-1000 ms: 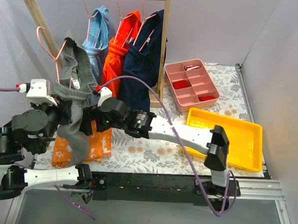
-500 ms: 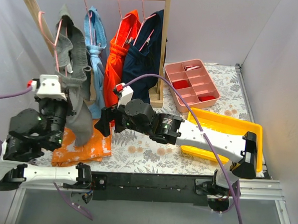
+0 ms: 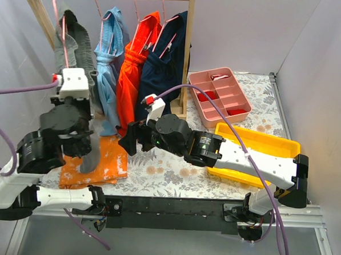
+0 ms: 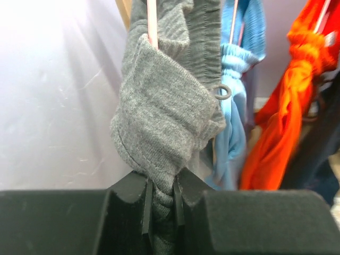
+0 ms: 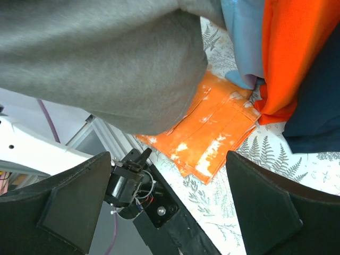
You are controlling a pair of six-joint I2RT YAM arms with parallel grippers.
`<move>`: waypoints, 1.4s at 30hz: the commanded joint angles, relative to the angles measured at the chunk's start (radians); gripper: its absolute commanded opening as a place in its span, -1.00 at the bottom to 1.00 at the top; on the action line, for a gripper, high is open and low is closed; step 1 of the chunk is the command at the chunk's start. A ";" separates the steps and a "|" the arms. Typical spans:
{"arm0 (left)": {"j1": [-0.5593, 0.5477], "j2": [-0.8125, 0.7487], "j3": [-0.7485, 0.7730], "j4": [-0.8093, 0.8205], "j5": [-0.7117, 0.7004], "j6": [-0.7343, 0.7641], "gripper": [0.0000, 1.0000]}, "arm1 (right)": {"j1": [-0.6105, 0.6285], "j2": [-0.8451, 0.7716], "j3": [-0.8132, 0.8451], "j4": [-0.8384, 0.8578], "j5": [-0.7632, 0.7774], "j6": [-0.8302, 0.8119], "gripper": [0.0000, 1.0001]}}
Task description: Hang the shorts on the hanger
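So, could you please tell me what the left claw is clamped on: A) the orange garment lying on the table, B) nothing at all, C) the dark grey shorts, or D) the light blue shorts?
C: the left wrist view shows the left claw pinched shut on a fold of the dark grey shorts, with the pink hanger wire running into the fabric above.

Your left arm (image 3: 49, 150) is folded and raised, and its end effector (image 4: 159, 196) points level, fingers pinched on a fold of the shorts (image 4: 164, 117). Your right arm (image 3: 237, 157) stretches leftward, its end effector (image 5: 169, 204) spread wide.
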 commanded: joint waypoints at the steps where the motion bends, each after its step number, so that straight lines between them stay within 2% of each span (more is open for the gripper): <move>1: 0.093 0.060 0.023 -0.127 -0.103 -0.090 -1.00 | -0.001 -0.041 -0.019 0.021 0.031 -0.013 0.91; 3: 0.171 0.114 0.034 -0.197 -0.100 -0.138 -1.00 | 0.000 -0.046 -0.019 0.011 0.032 -0.016 0.91; 6: 0.241 0.201 0.118 -0.409 -0.101 -0.358 -1.00 | -0.001 -0.055 -0.021 -0.003 0.035 -0.020 0.91; 13: 0.327 0.246 0.204 -0.432 -0.101 -0.492 -1.00 | -0.001 -0.087 -0.038 -0.045 0.049 -0.034 0.92; 16: 0.392 0.290 0.198 -0.441 -0.100 -0.555 -1.00 | -0.001 -0.096 -0.039 -0.069 0.045 -0.039 0.92; 17: 0.440 0.310 0.203 -0.493 -0.101 -0.583 -1.00 | -0.001 -0.099 -0.045 -0.072 0.046 -0.040 0.92; 18: 0.460 0.333 0.244 -0.562 -0.100 -0.729 -1.00 | -0.003 -0.108 -0.049 -0.075 0.046 -0.039 0.92; 19: 0.478 0.365 0.267 -0.649 -0.100 -0.792 -1.00 | -0.001 -0.115 -0.053 -0.077 0.048 -0.039 0.92; 29: 0.646 0.499 0.330 -0.650 -0.095 -0.942 -1.00 | 0.000 -0.187 -0.110 -0.105 0.071 -0.036 0.92; 42: 0.713 0.638 0.359 -0.648 -0.074 -1.032 -1.00 | -0.001 -0.239 -0.139 -0.129 0.083 -0.049 0.92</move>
